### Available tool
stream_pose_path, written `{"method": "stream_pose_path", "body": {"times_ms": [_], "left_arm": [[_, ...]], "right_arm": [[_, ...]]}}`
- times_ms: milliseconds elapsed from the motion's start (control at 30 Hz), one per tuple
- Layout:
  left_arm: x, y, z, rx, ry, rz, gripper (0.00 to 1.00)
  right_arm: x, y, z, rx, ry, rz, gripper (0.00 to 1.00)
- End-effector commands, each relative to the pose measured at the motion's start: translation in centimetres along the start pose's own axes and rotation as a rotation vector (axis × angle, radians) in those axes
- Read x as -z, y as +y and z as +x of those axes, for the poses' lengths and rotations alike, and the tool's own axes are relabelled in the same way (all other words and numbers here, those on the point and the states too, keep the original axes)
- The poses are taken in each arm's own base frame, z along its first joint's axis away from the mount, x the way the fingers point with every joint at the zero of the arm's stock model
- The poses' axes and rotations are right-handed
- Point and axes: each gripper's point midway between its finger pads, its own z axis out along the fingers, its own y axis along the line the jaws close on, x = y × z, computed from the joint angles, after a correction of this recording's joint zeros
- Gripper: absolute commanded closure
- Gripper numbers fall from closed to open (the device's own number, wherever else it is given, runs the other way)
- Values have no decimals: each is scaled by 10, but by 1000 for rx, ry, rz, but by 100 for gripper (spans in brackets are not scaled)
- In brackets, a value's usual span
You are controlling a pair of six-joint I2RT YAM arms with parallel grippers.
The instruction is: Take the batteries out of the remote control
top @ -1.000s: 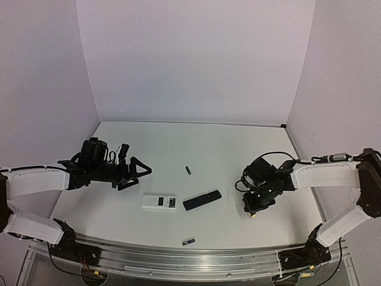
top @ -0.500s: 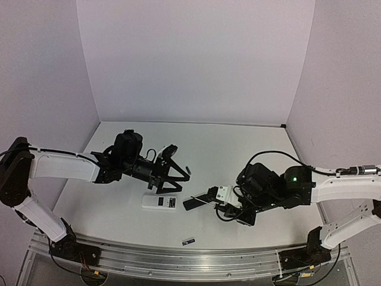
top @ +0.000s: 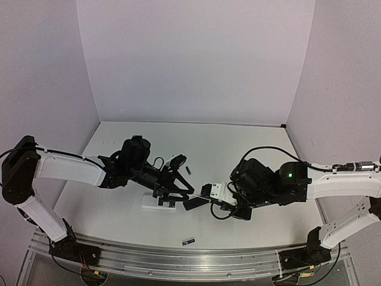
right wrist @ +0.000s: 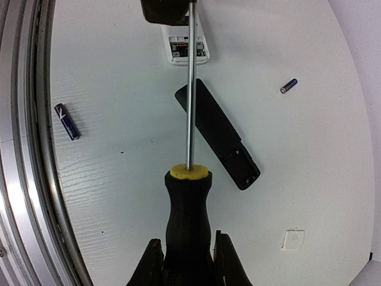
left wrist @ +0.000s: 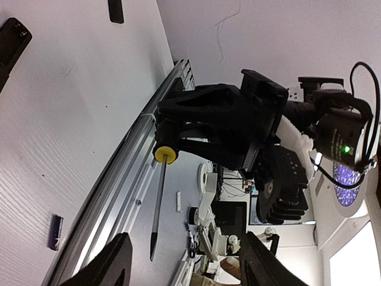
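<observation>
Two loose cells are on the desk [top: 250, 149] right now. The far battery [top: 189, 170] lies beyond both remotes, well apart from them, and the near battery [top: 189, 241] sits close to the front rail [top: 178, 262]. Between them the white remote [top: 152, 202] and the black remote [top: 194, 204] lie near each other, the white one on the left. From the right wrist the white remote's compartment shows open, though what's inside is too small to call. The left tool [left wrist: 186, 250] hangs over the white remote's right end, fingers partly open and closing, the screwdriver's tip between them. The right tool [right wrist: 187, 253] is clamped hard around the black handle of the screwdriver [right wrist: 189, 196], a finger pressed on either side. The yellow collar faces forward and the steel shaft runs straight out over the black remote's end, its tip up by the left tool. Whether that tip touches anything, can't tell.
</observation>
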Motion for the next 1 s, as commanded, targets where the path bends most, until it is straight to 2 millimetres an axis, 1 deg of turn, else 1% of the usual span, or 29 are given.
{"method": "stream_pose_path", "body": {"times_ms": [0,100,267,367,433,467,500,567,633,667,700,767,800,833,867,967], "left_arm": [[-2,-25,-10,-65,-8,80,48],[-3,-24,-9,-56,-1,91,59],[-6,-21,-9,-42,12,93,66],[-8,-19,-8,-37,19,93,74],[-8,-18,-8,-31,22,93,82],[-9,-17,-8,-28,25,94,91],[-9,-17,-8,-27,27,95,97],[-8,-17,-7,-32,27,99,100],[-7,-17,-6,-43,17,104,100],[-6,-17,-6,-50,11,102,100],[-5,-17,-5,-59,5,99,100],[-3,-16,-5,-96,-11,90,100],[-2,-15,-6,-118,-29,77,100],[0,-13,-7,-144,-50,66,100],[1,-11,-8,-169,-74,52,100],[8,-9,-11,-242,-142,42,100]], "right_arm": [[9,-5,-18,16,-44,14,100],[9,-3,-19,19,-49,4,100],[9,-2,-20,27,-52,-2,100],[8,-2,-20,32,-52,-5,100],[8,0,-21,36,-55,-13,100],[8,-1,-21,36,-55,-11,100],[8,-1,-21,37,-54,-8,100],[9,-2,-21,39,-55,-5,100],[10,-2,-24,35,-64,-7,100],[11,-2,-26,29,-69,-8,98],[13,-3,-27,16,-77,-10,87],[17,-6,-33,-31,-100,2,61],[20,-10,-36,-76,-116,14,29],[24,-13,-40,-127,-140,24,20],[28,-16,-44,-189,-171,33,14],[43,-23,-56,-451,-301,-12,12]]}}
